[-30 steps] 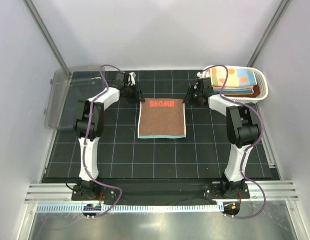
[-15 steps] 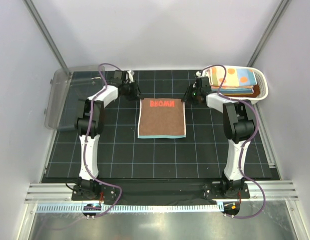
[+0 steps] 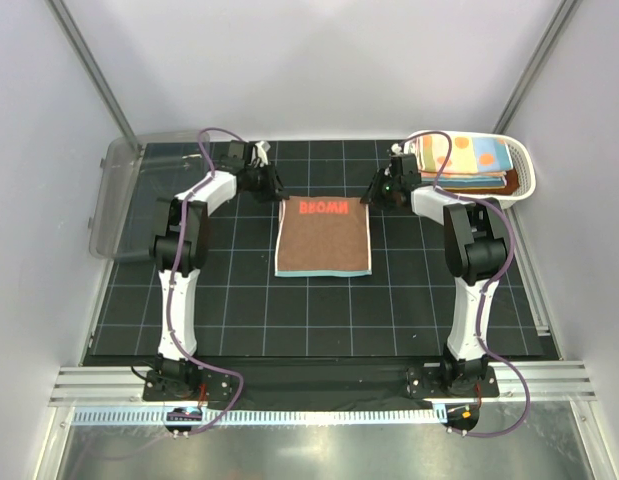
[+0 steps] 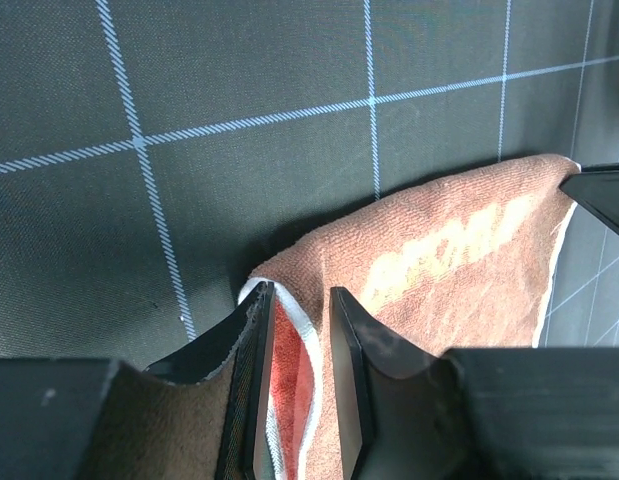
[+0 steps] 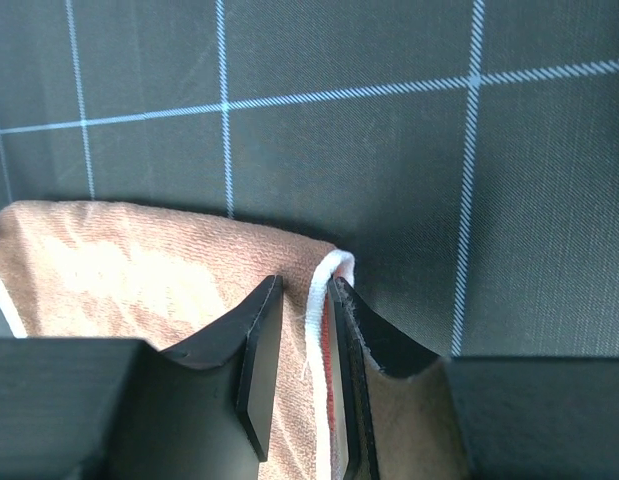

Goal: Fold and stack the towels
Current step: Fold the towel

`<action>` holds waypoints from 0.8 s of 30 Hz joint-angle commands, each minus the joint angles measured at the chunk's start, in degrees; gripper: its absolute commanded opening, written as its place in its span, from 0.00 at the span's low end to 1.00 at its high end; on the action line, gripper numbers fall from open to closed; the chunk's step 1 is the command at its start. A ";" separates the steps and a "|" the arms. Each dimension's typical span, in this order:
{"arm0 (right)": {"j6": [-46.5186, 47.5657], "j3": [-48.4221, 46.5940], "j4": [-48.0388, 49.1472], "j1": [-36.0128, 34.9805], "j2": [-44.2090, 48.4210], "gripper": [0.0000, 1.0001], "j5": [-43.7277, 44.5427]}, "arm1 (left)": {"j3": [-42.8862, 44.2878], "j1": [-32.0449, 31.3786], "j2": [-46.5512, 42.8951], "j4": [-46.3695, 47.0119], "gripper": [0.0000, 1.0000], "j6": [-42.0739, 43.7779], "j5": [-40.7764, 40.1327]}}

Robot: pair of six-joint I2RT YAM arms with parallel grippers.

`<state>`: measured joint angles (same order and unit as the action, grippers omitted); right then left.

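Brown towel [image 3: 323,238] flat mid-mat, left gripper [image 3: 280,196] and right gripper [image 3: 368,197] at far corners

On my black gridded bench [image 3: 229,320] lie a brown towel [image 3: 323,240], white basket [image 3: 525,180] and clear bin [image 3: 117,200].

**Colours and patterns on the desk**

The desk [image 3: 239,310] is black, ruled with a thin pale-blue grid. The spread towel [image 3: 323,238] at its centre is rust-brown with orange-red lettering along its far edge, a white hem and a light-blue strip along its near edge. At far right, a white lattice basket [image 3: 526,178] holds a stack of towels [image 3: 467,157], the top one patterned in yellow, orange and light blue. The bin [image 3: 117,195] at far left is clear. Both arms are white and black with purple cables; their fingers [image 4: 351,370] are black.
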<state>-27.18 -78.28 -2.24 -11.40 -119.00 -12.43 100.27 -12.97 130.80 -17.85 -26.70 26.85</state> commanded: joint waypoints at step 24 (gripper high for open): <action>-0.51 -3.72 2.94 0.06 0.17 0.31 -1.81 | 1.24 0.14 -0.20 -0.26 0.33 -1.25 -0.92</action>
<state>-27.42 -79.79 -1.34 -11.40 -119.00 -13.69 98.83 -12.97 130.78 -18.70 -27.07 25.93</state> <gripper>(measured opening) 0.315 0.332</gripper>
